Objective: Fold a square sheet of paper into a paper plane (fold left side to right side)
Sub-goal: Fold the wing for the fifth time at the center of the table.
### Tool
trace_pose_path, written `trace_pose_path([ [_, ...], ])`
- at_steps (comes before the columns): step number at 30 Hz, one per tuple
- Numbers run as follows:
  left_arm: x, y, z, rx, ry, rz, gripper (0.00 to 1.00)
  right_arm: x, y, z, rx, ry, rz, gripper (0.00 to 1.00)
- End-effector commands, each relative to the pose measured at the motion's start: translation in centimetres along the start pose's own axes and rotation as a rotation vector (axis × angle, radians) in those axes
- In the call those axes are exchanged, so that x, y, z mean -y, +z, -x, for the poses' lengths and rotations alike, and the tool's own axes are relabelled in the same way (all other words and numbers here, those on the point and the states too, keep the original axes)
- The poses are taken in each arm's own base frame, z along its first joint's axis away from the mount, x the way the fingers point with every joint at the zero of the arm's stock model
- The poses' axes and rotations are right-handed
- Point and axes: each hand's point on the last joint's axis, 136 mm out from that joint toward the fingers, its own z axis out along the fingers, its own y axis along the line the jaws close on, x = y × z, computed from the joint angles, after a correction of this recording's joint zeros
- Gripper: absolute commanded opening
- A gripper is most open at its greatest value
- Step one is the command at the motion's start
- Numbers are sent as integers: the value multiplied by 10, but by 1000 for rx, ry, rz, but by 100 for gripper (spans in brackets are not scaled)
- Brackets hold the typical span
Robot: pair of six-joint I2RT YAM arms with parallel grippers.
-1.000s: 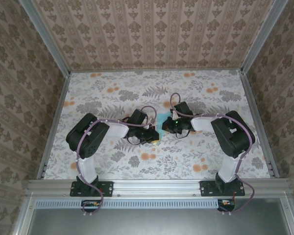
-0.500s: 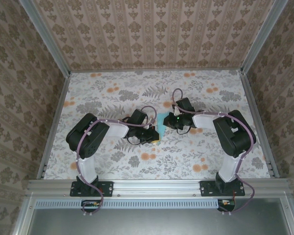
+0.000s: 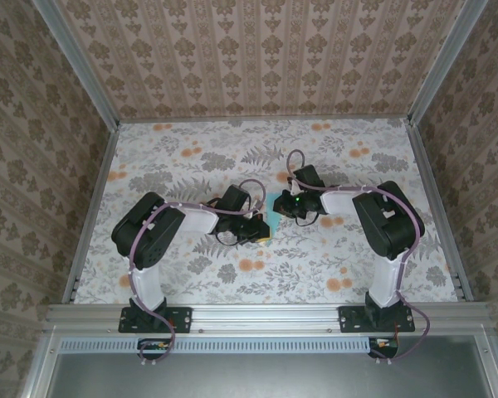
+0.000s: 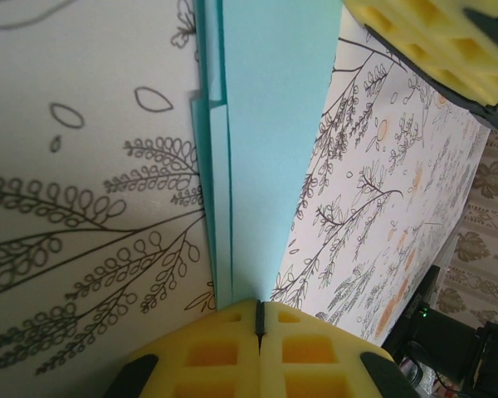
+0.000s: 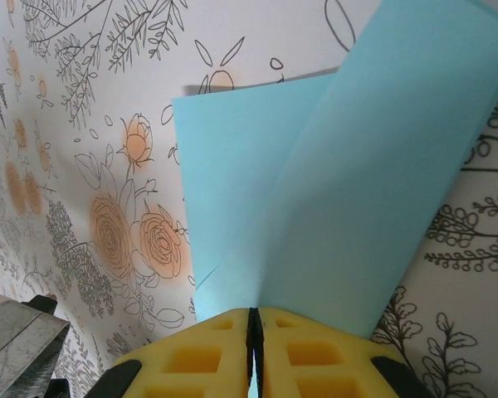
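The square sheet of paper (image 3: 270,206) is light blue and lies folded between the two wrists at mid-table. No paper plane is in view. In the left wrist view the paper (image 4: 266,124) is a long layered strip with a crease. It runs up from my left gripper (image 4: 259,319), whose yellow pads are shut and sit on the strip's near end. In the right wrist view one flap (image 5: 373,182) rises off the flat layer (image 5: 224,166). My right gripper (image 5: 253,327) is part open at that flap's edge. Seen from above, the left gripper (image 3: 264,232) and right gripper (image 3: 284,205) stand close together.
The floral tabletop (image 3: 191,157) is fenced by aluminium rails (image 3: 91,199) and patterned walls. The right gripper's yellow pads (image 4: 423,41) hang over the paper's far end in the left wrist view. A dark arm part (image 4: 448,348) sits at that view's lower right.
The right gripper has shifted slightly back and to the left over the paper, and its elbow has swung inward. The left arm has not moved.
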Motion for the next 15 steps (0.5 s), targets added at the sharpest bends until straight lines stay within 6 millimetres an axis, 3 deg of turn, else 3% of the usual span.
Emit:
trace_pose_path([
  [1, -49, 2, -31, -73, -102, 174, 0, 24, 11, -17, -68, 22, -87, 13],
  [6, -45, -1, -30, -65, -95, 170, 0, 34, 12, -26, -105, 26, -125, 13],
  [15, 2, -34, -6, 6, -15, 141, 9, 43, 15, -31, -138, 26, -159, 13],
])
